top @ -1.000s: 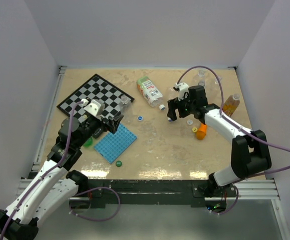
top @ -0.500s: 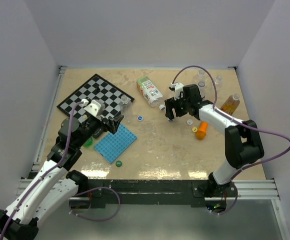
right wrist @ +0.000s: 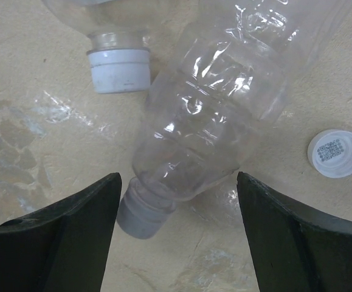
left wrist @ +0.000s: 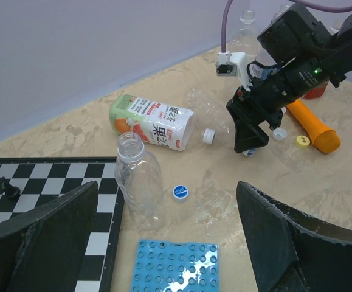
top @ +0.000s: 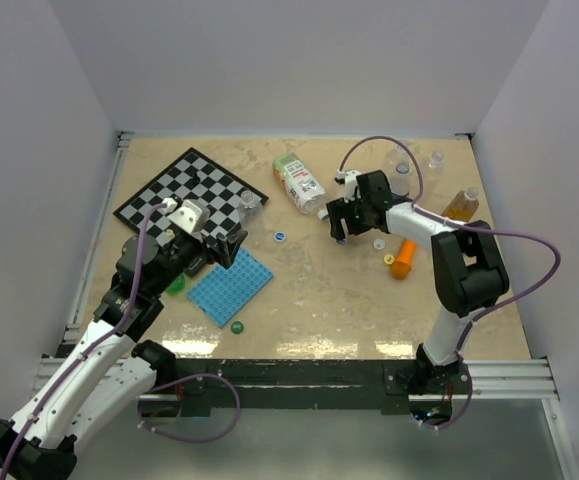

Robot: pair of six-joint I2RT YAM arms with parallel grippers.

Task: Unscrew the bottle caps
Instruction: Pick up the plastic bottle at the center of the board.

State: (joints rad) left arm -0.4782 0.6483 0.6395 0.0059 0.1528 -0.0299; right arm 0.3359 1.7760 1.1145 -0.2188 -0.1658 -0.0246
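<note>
Right, the right gripper sits low at upper centre of the overhead view. Its jaws are spread to either side of a clear bottle lying on the table, with nothing clamped. That bottle's greyish cap is on its neck, between the fingers (neither one touching it). Just above, the labelled bottle lies flat, its white cap screwed on. A loose white cap rests at the right and a blue cap sits mid-table. At lower left, the left gripper hangs wide open and empty above the blue studded plate.
</note>
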